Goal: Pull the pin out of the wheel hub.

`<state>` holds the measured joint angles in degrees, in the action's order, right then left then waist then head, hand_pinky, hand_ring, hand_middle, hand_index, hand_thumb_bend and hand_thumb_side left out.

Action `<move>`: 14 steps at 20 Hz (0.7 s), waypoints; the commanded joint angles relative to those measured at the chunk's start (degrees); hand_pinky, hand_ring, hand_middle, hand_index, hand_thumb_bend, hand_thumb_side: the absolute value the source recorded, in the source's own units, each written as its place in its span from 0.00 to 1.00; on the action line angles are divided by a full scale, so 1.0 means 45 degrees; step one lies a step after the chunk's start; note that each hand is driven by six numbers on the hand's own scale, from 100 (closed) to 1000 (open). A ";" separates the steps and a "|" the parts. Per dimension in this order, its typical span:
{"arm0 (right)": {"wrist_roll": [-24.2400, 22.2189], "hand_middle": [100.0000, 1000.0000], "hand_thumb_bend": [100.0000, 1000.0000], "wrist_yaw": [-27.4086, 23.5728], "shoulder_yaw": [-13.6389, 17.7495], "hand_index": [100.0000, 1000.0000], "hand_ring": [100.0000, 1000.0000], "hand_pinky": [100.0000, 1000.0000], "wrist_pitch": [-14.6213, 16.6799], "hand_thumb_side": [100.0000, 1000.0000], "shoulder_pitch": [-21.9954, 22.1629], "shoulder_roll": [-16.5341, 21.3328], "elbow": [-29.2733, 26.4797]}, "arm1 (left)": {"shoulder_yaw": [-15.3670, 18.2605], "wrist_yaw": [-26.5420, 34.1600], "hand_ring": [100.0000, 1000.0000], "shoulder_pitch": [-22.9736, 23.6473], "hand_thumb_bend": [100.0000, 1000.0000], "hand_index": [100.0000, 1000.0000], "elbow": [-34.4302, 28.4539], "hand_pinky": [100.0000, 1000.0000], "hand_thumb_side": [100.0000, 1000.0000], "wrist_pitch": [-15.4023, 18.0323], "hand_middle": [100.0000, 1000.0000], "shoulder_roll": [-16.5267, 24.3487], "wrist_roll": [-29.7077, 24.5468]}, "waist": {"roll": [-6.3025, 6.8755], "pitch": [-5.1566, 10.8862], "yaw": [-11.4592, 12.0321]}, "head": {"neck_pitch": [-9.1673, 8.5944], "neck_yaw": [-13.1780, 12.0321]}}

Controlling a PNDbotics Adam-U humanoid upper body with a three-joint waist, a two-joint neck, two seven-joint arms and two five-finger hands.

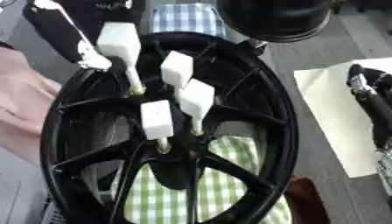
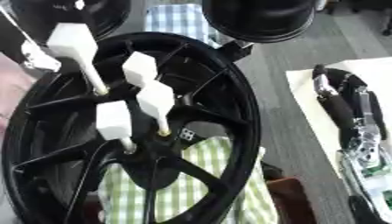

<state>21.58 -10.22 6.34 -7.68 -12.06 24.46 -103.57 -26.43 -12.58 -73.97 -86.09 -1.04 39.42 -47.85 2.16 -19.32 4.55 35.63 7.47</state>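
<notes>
Grey worktop (image 1: 306, 65) w/ checked cloth (image 1: 222, 183) under black wheel (image 1: 283, 131). Three white pins (image 1: 157, 119) stand in the hub, one is out in the left hand. They look light, stiff, prob. smooth; take the wide head. Right hand (image 2: 341, 107) idle on paper, fingers relaxed. Left hand seen at top left. No containers.

The wheel hub (image 1: 253, 105) is looking shiny black all over. Four pins (image 1: 156, 119) are showing white tops and thin yellowish stems. A cloth (image 1: 229, 183) under the wheel is showing green and white checks. Another cloth (image 1: 187, 18) farther back is showing blue and white checks. The right hand (image 2: 344, 105) is looking black with silver bits, lying on a pale cream sheet (image 1: 329, 109). The table (image 2: 283, 87) is looking grey.
</notes>
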 commanded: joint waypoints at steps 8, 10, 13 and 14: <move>0.0143 0.56 0.17 -0.0015 0.0285 0.66 0.72 0.81 0.0029 0.41 0.0051 0.0376 -0.0137 | 0.0943 0.0126 0.35 0.0139 0.22 0.28 -0.0497 0.55 0.02 -0.0500 0.12 0.1024 0.0889 | -0.0066 0.0441 0.0224 | 0.0017 0.0381; 0.0268 0.56 0.17 -0.0004 0.0416 0.66 0.72 0.81 0.0055 0.41 0.0158 0.0424 -0.0160 | 0.1530 -0.0234 0.35 0.0271 0.22 0.28 -0.0001 0.55 0.02 -0.0840 0.12 0.1612 0.1252 | -0.0137 0.0457 0.0565 | 0.0056 0.0595; 0.0361 0.56 0.16 0.0000 0.0514 0.66 0.72 0.81 0.0068 0.41 0.0178 0.0444 -0.0188 | 0.2538 -0.0776 0.35 0.0877 0.14 0.28 0.0260 0.55 0.04 -0.1057 0.11 0.2620 0.1872 | -0.0215 0.0403 0.0778 | 0.0023 0.0813; 0.0382 0.56 0.16 0.0001 0.0529 0.66 0.72 0.81 0.0072 0.41 0.0182 0.0447 -0.0199 | 0.2887 -0.0943 0.35 0.1195 0.14 0.28 0.0532 0.55 0.04 -0.1223 0.11 0.2968 0.2086 | -0.0233 0.0399 0.0807 | 0.0023 0.0822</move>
<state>22.92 -10.22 7.94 -7.43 -11.07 24.90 -103.62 -16.15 -15.71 -67.88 -84.32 -5.89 49.01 -39.75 1.26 -18.94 8.27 35.73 10.67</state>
